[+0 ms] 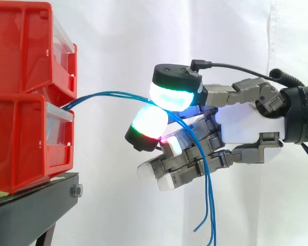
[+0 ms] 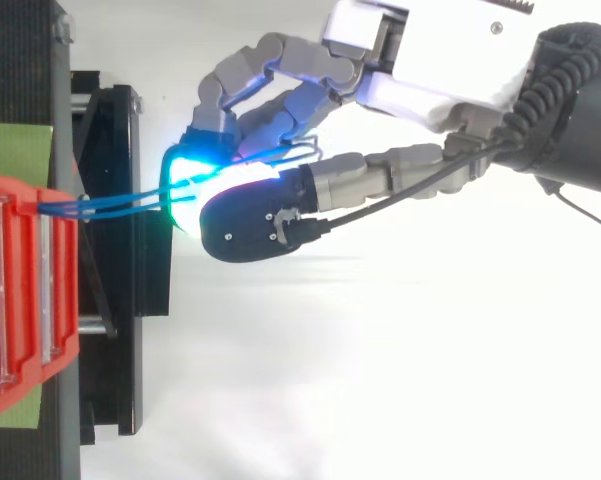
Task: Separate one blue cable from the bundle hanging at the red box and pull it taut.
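A bundle of thin blue cables [image 1: 108, 95] comes out between the two stacked red bins [image 1: 20, 138] and arcs rightwards to my hand [image 1: 246, 123]. Two glowing fingertips [image 1: 171, 96] close together on the strands, one above and one below, so the hand is shut on the blue cables. Behind the pinch the strands drop over the other curled fingers, and their loose ends [image 1: 210, 225] hang free below the hand. From above, the cables [image 2: 110, 203] run nearly level from the red bin [image 2: 20, 290] to the hand [image 2: 420, 85]. How many strands are pinched is hidden.
The bins rest on a black stand [image 1: 36, 205] at the left, whose edge [image 2: 130, 300] juts out toward the hand. A white curtain [image 1: 118, 41] hangs behind. The arm [image 1: 302, 115] enters from the right.
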Controlling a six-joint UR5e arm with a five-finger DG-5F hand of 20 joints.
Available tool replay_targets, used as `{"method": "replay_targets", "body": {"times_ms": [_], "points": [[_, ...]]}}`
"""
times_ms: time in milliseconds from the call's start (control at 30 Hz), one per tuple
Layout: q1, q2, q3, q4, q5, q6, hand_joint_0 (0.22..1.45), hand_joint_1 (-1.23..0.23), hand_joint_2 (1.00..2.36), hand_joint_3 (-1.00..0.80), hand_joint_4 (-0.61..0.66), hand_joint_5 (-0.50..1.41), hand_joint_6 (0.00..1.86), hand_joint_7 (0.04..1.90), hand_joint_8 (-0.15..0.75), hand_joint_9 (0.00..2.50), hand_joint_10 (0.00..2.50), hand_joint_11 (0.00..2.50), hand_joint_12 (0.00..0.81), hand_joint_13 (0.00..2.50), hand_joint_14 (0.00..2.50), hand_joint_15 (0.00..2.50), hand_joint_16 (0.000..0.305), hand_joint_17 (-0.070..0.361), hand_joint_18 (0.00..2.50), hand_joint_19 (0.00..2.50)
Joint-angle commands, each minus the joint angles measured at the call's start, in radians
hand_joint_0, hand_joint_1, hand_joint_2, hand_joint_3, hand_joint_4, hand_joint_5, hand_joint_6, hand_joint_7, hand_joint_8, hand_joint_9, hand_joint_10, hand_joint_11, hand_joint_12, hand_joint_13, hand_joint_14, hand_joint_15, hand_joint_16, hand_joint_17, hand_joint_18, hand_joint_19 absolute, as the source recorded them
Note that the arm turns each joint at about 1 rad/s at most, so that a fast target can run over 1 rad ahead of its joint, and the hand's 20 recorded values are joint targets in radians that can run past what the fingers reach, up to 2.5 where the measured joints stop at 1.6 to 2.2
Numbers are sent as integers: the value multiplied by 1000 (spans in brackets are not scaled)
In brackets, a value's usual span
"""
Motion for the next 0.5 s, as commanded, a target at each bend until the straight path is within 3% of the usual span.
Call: {"method": "replay_targets", "body": {"times_ms": [0,200,400,467], "points": [[0,6,0,-3,0,-2,755,-772,1007,-436,64,-237,921,851,306,944,21,956,300,670,13,293,38,85,565,344],[0,11,0,-3,0,-5,768,-768,1000,-500,99,-235,914,829,299,946,21,962,296,674,11,287,37,84,572,330],[0,11,0,-4,0,-5,576,-669,1000,-500,147,-231,911,880,311,962,20,957,301,670,13,299,38,85,563,363],[0,11,0,-3,0,-5,528,-563,1000,-500,162,-223,905,873,329,993,17,946,314,684,11,307,40,90,573,366]]}}
